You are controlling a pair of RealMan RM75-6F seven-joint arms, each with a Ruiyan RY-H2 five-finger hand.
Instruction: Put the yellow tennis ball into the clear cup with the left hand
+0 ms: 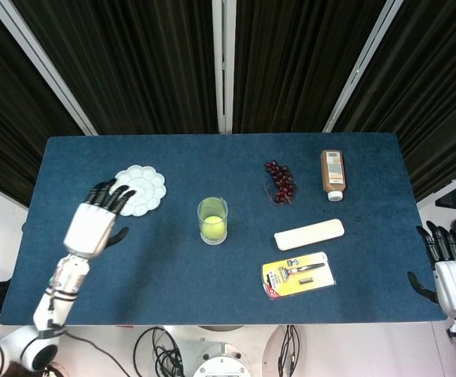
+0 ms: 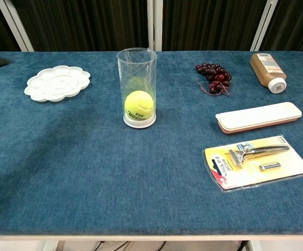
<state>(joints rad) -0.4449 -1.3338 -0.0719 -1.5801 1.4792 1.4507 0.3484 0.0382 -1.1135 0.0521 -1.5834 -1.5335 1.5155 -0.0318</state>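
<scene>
Your blue table (image 1: 94, 267) carries everything. Your left hand (image 1: 94, 224) hovers at table's left side beside white palette (image 2: 57, 83), fingers spread, holding nothing. Your right hand (image 1: 446, 275) waits off right edge, fingers apart, empty. Clear cup (image 2: 137, 86) stands upright mid-table. Yellow tennis ball (image 2: 139, 105) sits at cup's bottom.

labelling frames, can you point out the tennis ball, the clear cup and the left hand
tennis ball (image 2: 139, 104): chest view, on its yellow face showing through the cup wall.
clear cup (image 2: 136, 65): chest view, on the bare upper wall above the ball.
left hand (image 1: 92, 226): head view, on the white back of the hand.
</scene>
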